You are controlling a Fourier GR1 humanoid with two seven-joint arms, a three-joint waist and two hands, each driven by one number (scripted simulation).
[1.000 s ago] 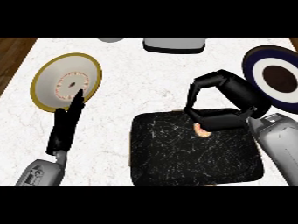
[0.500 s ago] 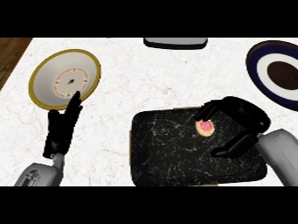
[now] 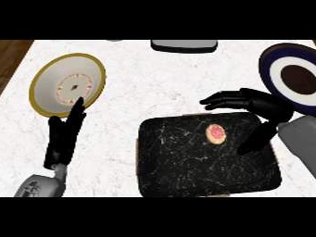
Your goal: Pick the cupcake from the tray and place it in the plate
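Note:
A small cupcake (image 3: 217,134) with pink frosting sits on the black marbled tray (image 3: 187,166), in its upper right part. My right hand (image 3: 259,105) hovers just beyond and to the right of it, fingers spread over the tray's far edge and thumb hanging down beside the cupcake, not touching it. A gold-rimmed white plate (image 3: 54,88) lies at the left. My left hand (image 3: 66,134) hovers above the counter with straight fingers pointing at that plate's lower edge.
A dark blue plate (image 3: 276,65) with a white ring and brown centre lies at the far right. A grey object (image 3: 184,45) sits at the counter's back edge. Wooden floor shows past the counter's left side.
My right hand has opened and drawn back toward the tray's right side, uncovering the cupcake, which stays on the tray. The left hand has kept still.

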